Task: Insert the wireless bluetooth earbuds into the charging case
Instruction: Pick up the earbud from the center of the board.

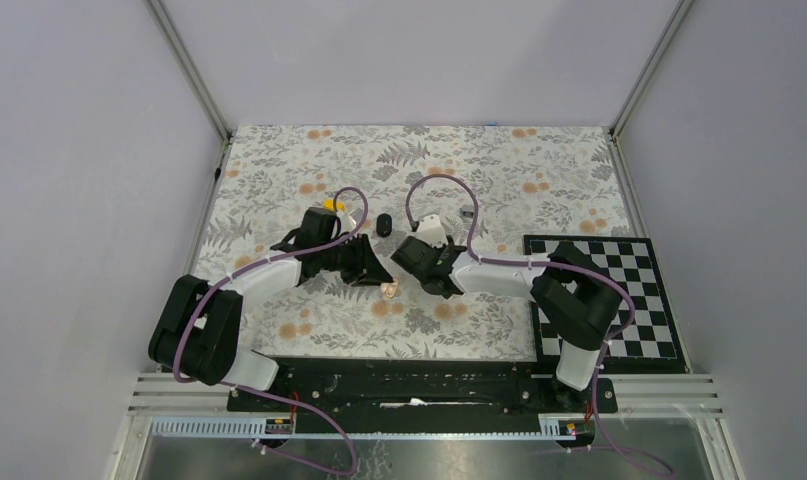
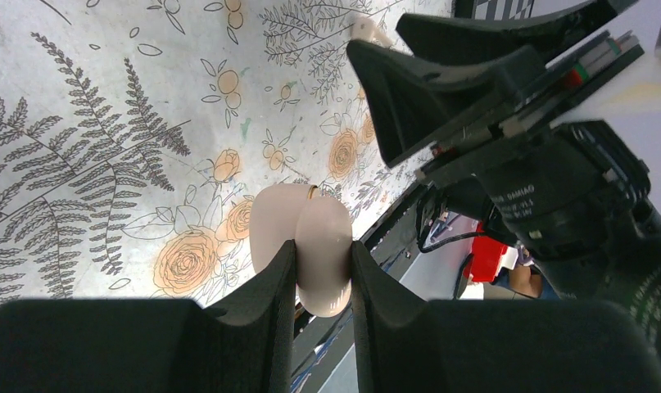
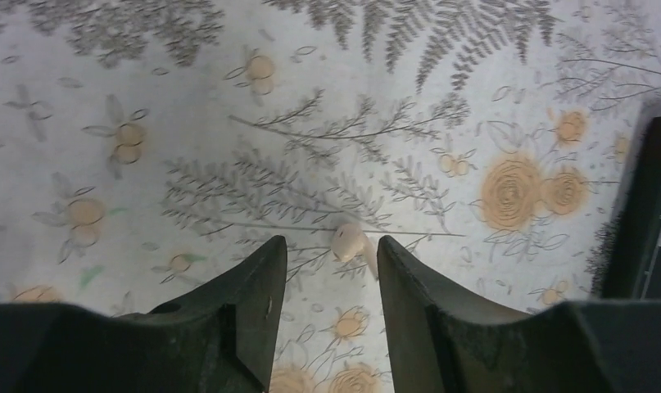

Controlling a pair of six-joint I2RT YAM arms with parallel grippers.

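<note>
Clamping a peach hinged shell, seemingly the open case (image 2: 319,237), the left claw (image 2: 322,252) held it above the table (image 2: 106,98) with its two halves parted. The right claw (image 3: 331,246) hung open and empty, its fingers (image 3: 253,295) either side of a small peach earbud (image 3: 349,242) that lay on the table below, not touching it. By that reading the task was barely begun. The case stood open and presented, but no earbud was gripped or seated, and whether its wells held anything could not be told. A second earbud showed in no view. A black oval (image 1: 384,224) sat apart, beyond both claws.
</note>
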